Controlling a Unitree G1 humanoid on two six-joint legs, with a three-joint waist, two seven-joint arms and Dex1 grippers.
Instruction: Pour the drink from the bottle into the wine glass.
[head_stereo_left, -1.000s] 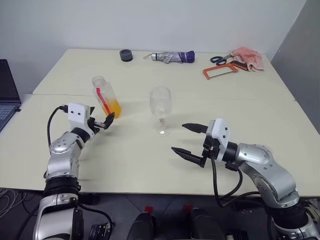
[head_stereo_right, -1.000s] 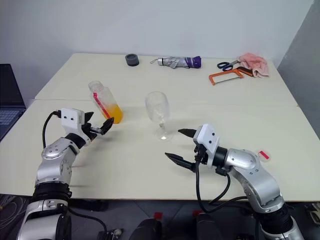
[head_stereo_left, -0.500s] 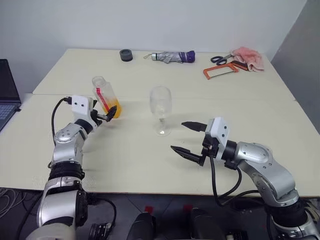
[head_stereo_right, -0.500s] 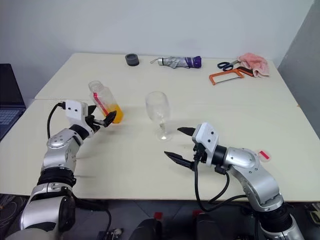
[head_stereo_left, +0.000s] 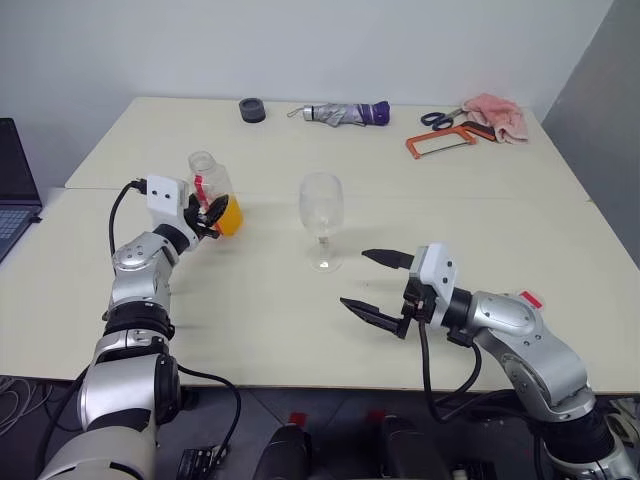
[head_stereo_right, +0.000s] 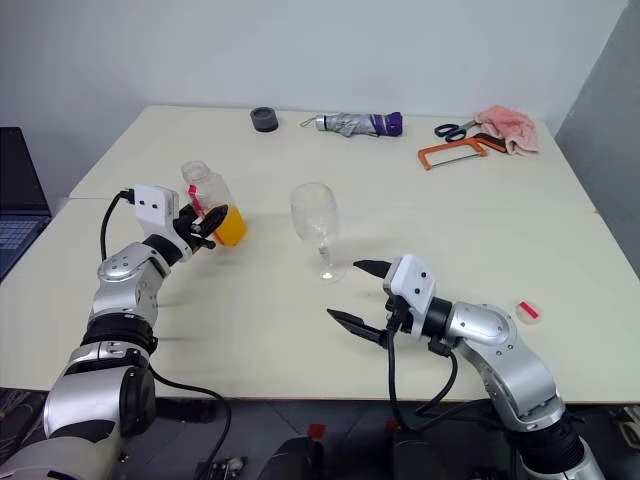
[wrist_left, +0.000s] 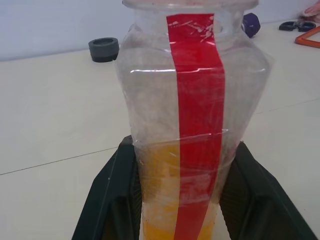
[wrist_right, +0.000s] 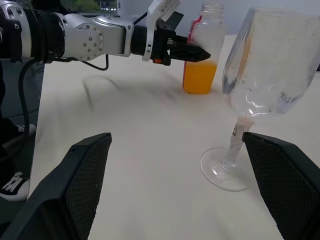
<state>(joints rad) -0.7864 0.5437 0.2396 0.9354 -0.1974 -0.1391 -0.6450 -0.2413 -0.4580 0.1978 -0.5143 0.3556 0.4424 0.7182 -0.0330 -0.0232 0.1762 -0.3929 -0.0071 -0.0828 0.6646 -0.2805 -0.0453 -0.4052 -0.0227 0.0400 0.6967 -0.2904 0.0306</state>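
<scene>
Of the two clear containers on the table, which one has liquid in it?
The small clear plastic bottle with the red strip, gripped by the left tool; orange drink fills its bottom. The clear stemmed wine glass is empty.

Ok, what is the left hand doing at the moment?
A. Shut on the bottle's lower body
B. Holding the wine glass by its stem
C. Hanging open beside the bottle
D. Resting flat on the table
A: in the left wrist view both black fingers press the sides of the bottle down where the drink sits; the left hand is shut on it.
</scene>
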